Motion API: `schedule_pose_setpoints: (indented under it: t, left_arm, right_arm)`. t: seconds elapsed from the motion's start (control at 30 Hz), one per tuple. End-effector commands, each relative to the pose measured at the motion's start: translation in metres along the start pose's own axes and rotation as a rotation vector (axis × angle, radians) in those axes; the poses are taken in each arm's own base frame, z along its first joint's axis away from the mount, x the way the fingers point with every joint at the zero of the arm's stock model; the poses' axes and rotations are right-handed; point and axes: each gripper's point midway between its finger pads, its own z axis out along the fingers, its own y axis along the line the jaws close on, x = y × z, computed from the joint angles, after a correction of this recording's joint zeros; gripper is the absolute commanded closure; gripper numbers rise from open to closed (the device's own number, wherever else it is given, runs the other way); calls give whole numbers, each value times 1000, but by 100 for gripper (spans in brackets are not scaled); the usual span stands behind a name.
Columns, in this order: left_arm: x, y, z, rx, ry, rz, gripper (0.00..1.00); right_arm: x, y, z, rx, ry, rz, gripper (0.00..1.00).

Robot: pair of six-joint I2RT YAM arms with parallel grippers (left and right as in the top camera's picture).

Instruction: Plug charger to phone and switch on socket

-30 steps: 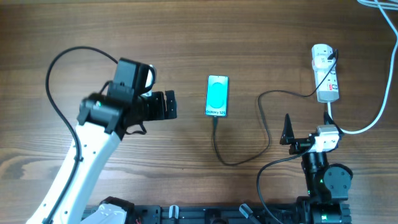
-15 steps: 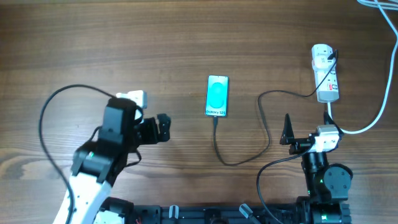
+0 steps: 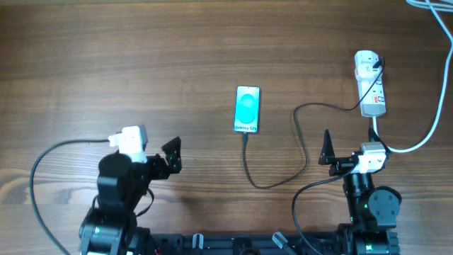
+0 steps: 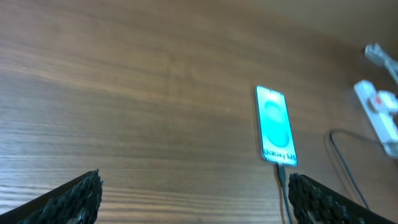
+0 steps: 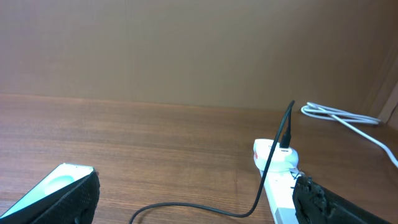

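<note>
- Currently the left tool (image 3: 170, 156) is held well above the near-left part of the worktop (image 3: 106, 57). Its fingers are spread wide, and in the left wrist view they are seen only as two dark tips at the bottom corners, with bare wood between them.
- The phone (image 3: 247, 109) is laid flat near the middle of the worktop with its teal screen up. Its long edges run away from the robot, and the "Galaxy S25" line is at its near end.
- A broad stretch of plain wood is seen between the left tool and the phone's left edge, so the two are well apart.
- The charger cable (image 3: 304, 152) is met at the phone's near short edge. It loops toward the robot, then is carried right and away to the adapter (image 3: 366, 60) at the far end of the socket (image 3: 370, 83).
- The socket is laid lengthwise near the right side, well apart from the phone. Whether it is switched on cannot be told.
- The right tool (image 3: 329, 152) is held at the near right, just beside the rising part of the cable loop. In the right wrist view its fingers are set wide at the bottom corners, gripping nothing.
- A thick white lead (image 3: 432, 106) is swept from the socket's near end around the right side to the far-right corner.
</note>
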Motion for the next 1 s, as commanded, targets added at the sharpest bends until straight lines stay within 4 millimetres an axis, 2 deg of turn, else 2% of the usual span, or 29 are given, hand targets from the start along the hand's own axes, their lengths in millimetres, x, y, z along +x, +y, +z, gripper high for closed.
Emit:
schedule_pose_setpoints:
  t: [0.0, 0.13, 0.33, 0.97]
  left_arm:
    - [2, 8, -8, 9, -82, 7, 0]
    - [2, 8, -14, 31, -157, 16, 0]
    - [5, 10, -13, 49, -214, 24, 0]
    - [-33, 1, -19, 142, -520, 72, 0]
  right_arm:
    - [-3, -3, -1, 16, -13, 4, 0]
    - [-3, -3, -1, 16, -13, 4, 0]
    - [-3, -3, -1, 16, -13, 4, 0]
    - [-3, -3, -1, 16, -13, 4, 0]
